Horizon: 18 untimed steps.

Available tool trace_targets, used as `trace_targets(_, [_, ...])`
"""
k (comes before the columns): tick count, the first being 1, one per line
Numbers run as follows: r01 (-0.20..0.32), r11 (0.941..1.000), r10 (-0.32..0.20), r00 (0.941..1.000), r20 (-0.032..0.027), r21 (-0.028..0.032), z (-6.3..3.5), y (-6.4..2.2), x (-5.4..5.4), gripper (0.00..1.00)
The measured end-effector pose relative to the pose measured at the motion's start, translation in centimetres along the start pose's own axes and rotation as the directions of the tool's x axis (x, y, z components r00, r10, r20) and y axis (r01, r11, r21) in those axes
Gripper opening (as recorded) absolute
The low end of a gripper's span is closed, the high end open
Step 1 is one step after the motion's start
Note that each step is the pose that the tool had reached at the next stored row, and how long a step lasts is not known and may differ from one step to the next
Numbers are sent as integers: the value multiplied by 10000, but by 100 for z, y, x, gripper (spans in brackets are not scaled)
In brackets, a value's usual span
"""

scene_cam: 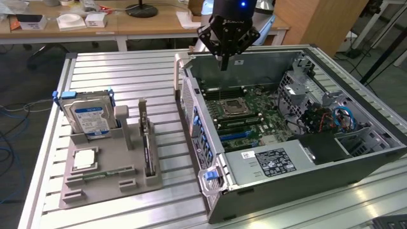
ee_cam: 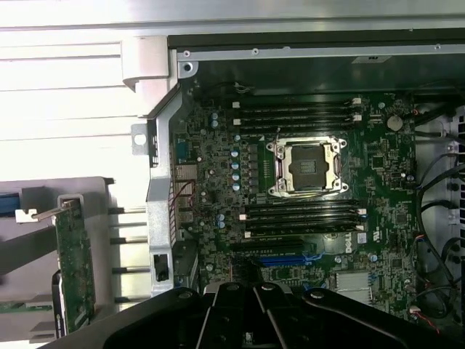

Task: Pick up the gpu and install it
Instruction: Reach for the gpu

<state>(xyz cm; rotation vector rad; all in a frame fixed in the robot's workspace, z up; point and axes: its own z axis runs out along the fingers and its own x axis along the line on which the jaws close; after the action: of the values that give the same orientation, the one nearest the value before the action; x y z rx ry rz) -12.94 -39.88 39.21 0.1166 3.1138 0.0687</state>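
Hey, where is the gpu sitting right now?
The gpu stands on edge in the gray holder at the exterior view's left, between the hard drive and the open computer case.

Beyond the jaws runs a long pale wooden desk (scene_cam: 146, 28) bearing a round black lamp base (scene_cam: 141, 10) and small white boxes (scene_cam: 71, 21). To the exterior view's right of the jaws stands a tall brown wooden cabinet (scene_cam: 324, 21). Well to the exterior view's left of them, past the ribbed silver metal table (scene_cam: 121, 81), the dark grey floor (scene_cam: 25, 71) carries loose blue cables (scene_cam: 19, 109).
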Motion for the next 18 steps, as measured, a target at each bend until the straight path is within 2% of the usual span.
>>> trace_targets(18, [0, 10000, 0, 10000, 1, -1, 18, 3, 34, 11])
